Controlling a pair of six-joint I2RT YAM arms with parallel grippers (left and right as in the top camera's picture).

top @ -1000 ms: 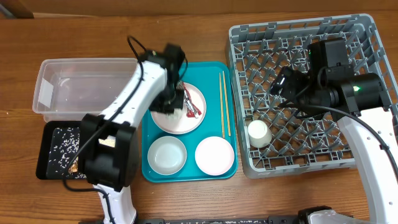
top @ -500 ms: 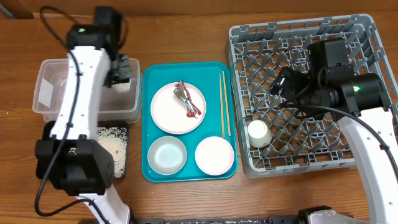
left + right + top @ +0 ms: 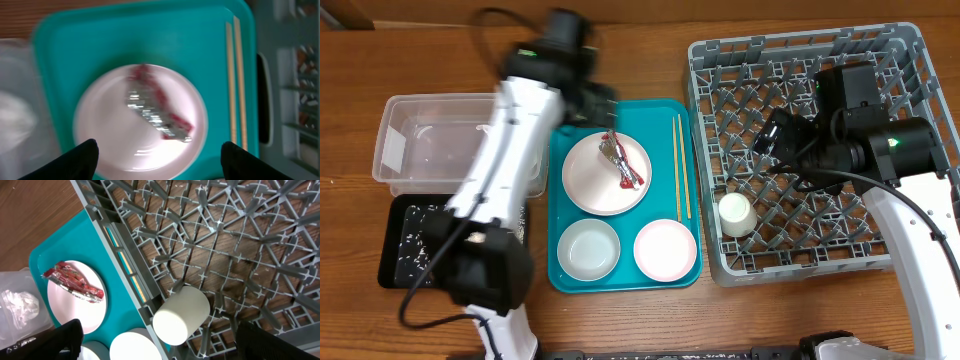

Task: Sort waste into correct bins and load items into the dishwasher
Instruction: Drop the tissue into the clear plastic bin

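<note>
Wooden tabletop [image 3: 620,60] carrying four containers

A clear tub [image 3: 395,108] sits by the left edge, with a black tray [image 3: 388,240] just beside it toward the front edge. A teal serving tray [image 3: 662,190] lies mid-tabletop, and a grey dish rack [image 3: 790,45] fills the right side, close beside that tray.

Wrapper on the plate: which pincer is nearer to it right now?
Left. The left pincer hangs well above the wrapper; the right pincer is over the rack, past the chopsticks.

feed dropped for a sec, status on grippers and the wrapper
Left gripper open, empty, above the plate. Right gripper open, empty, over the dish rack. Red-striped wrapper lying on the plate. Chopsticks beside it, clear.
</note>
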